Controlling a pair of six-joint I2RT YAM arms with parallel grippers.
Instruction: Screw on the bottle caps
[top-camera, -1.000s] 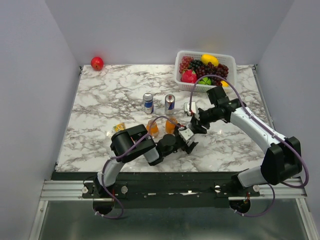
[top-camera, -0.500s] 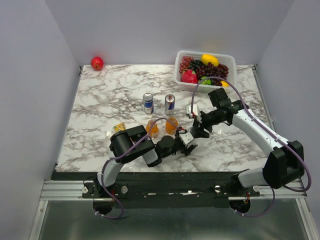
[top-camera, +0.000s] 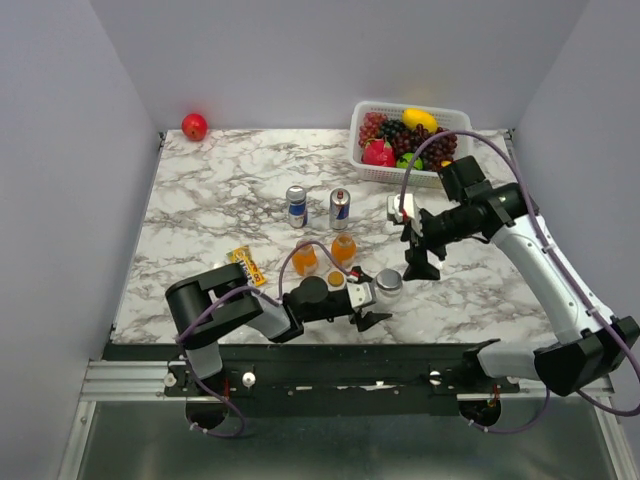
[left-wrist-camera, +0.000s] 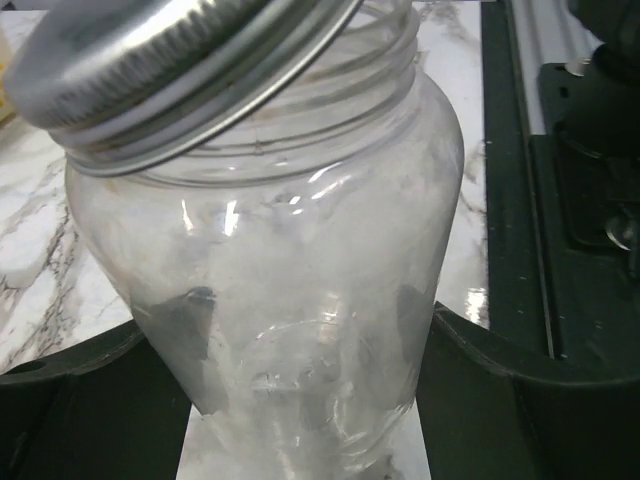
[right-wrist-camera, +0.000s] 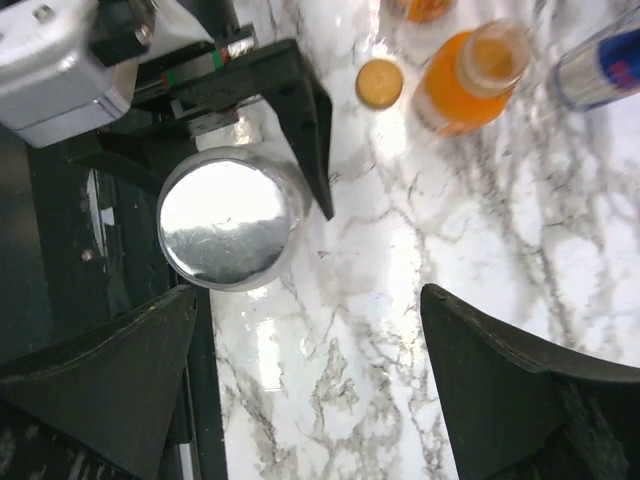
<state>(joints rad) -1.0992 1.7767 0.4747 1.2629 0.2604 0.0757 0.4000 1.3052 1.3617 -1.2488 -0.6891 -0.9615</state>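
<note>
My left gripper (top-camera: 378, 297) is shut on the clear glass jar (top-camera: 388, 290) near the table's front edge. In the left wrist view the jar (left-wrist-camera: 300, 250) fills the frame between both fingers (left-wrist-camera: 90, 400). The silver-grey lid (left-wrist-camera: 170, 70) sits tilted on the jar's mouth, and it also shows in the right wrist view (right-wrist-camera: 230, 225). My right gripper (top-camera: 420, 262) is open and empty, raised just right of the jar. Two orange bottles (top-camera: 305, 258) (top-camera: 343, 248) stand left of the jar. One orange cap (top-camera: 336, 279) lies loose on the table in front of them. The nearer bottle (right-wrist-camera: 470, 75) looks uncapped.
Two drink cans (top-camera: 296, 206) (top-camera: 340, 208) stand behind the bottles. A white fruit basket (top-camera: 372, 170) is at the back right and a red apple (top-camera: 194, 126) at the back left. A yellow packet (top-camera: 245, 265) lies left of the bottles.
My right gripper has let go at the jar and drawn back up and to the right. The lid now rests on the jar. My left arm has risen and moved toward the front edge.
</note>
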